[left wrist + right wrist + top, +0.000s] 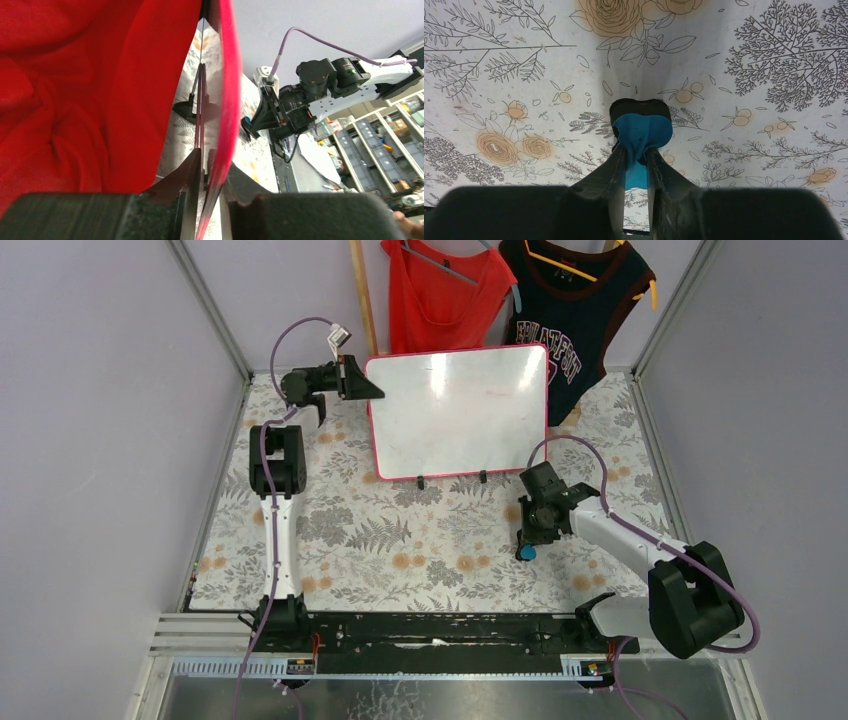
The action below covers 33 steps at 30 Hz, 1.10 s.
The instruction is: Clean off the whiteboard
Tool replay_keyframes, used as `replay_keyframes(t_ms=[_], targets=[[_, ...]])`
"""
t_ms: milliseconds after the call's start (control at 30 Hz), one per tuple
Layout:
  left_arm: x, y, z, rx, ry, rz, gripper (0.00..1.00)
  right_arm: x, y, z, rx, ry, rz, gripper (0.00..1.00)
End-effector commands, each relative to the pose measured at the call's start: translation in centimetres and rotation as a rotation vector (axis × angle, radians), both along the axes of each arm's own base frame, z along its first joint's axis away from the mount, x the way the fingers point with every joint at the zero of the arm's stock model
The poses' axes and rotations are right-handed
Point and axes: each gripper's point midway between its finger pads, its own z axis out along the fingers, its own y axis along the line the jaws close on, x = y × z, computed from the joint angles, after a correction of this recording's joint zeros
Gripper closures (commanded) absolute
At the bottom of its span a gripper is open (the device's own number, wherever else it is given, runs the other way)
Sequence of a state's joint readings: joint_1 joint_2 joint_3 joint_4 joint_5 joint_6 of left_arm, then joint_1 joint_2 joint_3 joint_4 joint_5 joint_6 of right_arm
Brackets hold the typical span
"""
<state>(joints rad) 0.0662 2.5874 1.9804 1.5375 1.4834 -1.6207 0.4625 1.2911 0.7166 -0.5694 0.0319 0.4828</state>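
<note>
The whiteboard (455, 410) stands upright at the back of the table on two small black feet, white with a pink-red frame. My left gripper (366, 390) is shut on its left edge; the left wrist view shows the pink frame (227, 100) pinched between the jaws. My right gripper (524, 540) is shut on the small blue eraser (526, 552), low over the floral tablecloth in front of the board's right side. In the right wrist view the blue eraser (641, 132) bulges out past the fingertips (616, 160), its black pad facing the cloth.
A red top (440, 290) and a dark jersey (575, 310) hang behind the board, with a wooden pole (362, 295) beside them. The floral tablecloth (400, 540) covers the table. Metal rails (210, 310) edge the sides.
</note>
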Motion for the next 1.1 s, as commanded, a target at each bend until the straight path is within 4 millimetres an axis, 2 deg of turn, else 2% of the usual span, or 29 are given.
replay_keyframes(t_ms=[0, 67, 133, 167, 600, 700, 800, 833, 867, 1067], targets=[[-2.3, -0.4, -3.6, 0.145, 0.014, -0.124, 0.79, 0.4, 0.6, 0.4, 0.019, -0.014, 0.008, 0.99], [-2.3, -0.3, -3.5, 0.146, 0.011, -0.123, 0.75, 0.4, 0.6, 0.3, 0.019, -0.012, 0.008, 0.99], [-2.3, -0.3, -3.4, 0.146, 0.006, -0.123, 0.65, 0.4, 0.6, 0.3, 0.019, -0.013, 0.01, 0.99], [-2.3, -0.3, -3.3, 0.147, 0.002, -0.123, 0.63, 0.4, 0.6, 0.3, 0.02, -0.014, 0.01, 0.99], [-2.2, 0.2, -2.4, 0.15, -0.024, -0.111, 0.55, 0.4, 0.6, 0.5, 0.025, -0.019, 0.01, 0.99], [-1.9, 0.8, -2.5, 0.151, -0.018, -0.1, 0.47, 0.3, 0.6, 0.5, 0.025, -0.019, 0.01, 0.99], [-1.9, 1.2, -2.2, 0.152, -0.017, -0.091, 0.45, 0.4, 0.7, 0.5, 0.027, -0.021, 0.01, 0.99], [-1.9, 1.3, -2.3, 0.153, -0.012, -0.09, 0.37, 0.4, 0.7, 0.5, 0.027, -0.019, 0.011, 0.99], [-1.9, 1.4, -2.3, 0.151, -0.011, -0.088, 0.34, 0.4, 0.7, 0.5, 0.028, -0.02, 0.011, 0.99], [-2.0, 1.7, -2.1, 0.151, -0.01, -0.08, 0.33, 0.5, 0.8, 0.7, 0.032, -0.026, 0.012, 0.91]])
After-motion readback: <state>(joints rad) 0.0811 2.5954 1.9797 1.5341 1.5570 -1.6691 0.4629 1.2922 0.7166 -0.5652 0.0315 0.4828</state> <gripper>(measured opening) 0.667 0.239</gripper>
